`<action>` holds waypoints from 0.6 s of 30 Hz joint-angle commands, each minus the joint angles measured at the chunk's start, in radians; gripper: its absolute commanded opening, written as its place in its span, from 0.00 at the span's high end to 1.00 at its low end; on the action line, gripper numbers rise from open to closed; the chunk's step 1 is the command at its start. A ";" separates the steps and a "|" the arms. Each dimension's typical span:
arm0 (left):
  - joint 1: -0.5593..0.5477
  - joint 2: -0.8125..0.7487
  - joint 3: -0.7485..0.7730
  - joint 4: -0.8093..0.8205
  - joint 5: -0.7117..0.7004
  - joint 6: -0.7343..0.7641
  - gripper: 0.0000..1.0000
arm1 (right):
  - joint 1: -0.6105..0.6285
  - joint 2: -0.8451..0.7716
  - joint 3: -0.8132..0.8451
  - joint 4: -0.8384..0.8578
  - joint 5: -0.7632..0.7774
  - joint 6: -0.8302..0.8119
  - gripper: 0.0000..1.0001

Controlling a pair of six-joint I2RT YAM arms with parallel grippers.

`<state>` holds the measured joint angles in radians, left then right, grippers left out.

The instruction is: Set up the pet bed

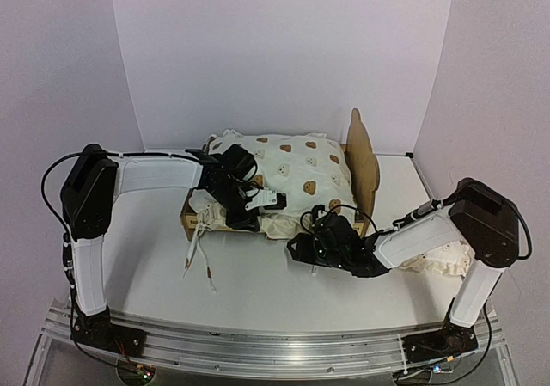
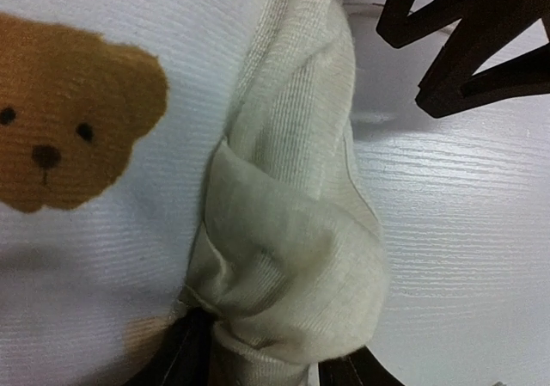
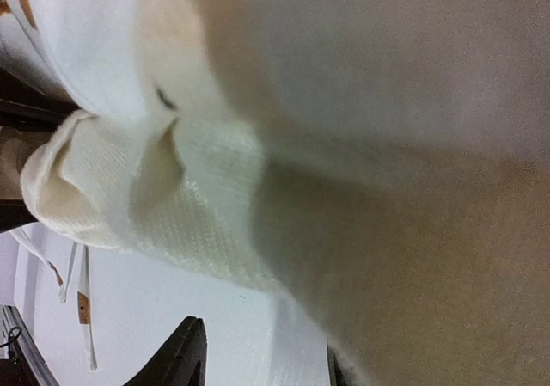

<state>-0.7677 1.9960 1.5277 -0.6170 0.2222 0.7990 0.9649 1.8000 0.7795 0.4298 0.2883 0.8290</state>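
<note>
The pet bed (image 1: 191,223) is a light plywood frame with its eared headboard (image 1: 363,156) at the right. A cream bear-print cushion (image 1: 296,169) lies over it. My left gripper (image 1: 244,204) is at the cushion's front left part. In the left wrist view its dark fingers (image 2: 172,360) stand apart, with a bunched fold of the cushion's edge (image 2: 292,257) between them. My right gripper (image 1: 314,234) is at the cushion's front edge, open. In the right wrist view bare table shows between its fingers (image 3: 182,356), and the cushion (image 3: 387,188) hangs over the right one.
The cushion's loose ties (image 1: 199,253) trail over the table in front of the bed's left end. A small ruffled pillow (image 1: 440,261) lies under my right arm. A dark angular shape (image 2: 468,33) sits at the top right of the left wrist view. White walls enclose the table.
</note>
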 commanded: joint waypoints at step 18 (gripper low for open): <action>-0.001 -0.003 0.236 -0.233 0.074 -0.161 1.00 | 0.004 -0.061 -0.032 0.035 0.075 -0.044 0.52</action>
<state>-0.7753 2.0496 1.6103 -0.7744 0.2937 0.7440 0.9649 1.7962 0.7552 0.4410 0.3177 0.8057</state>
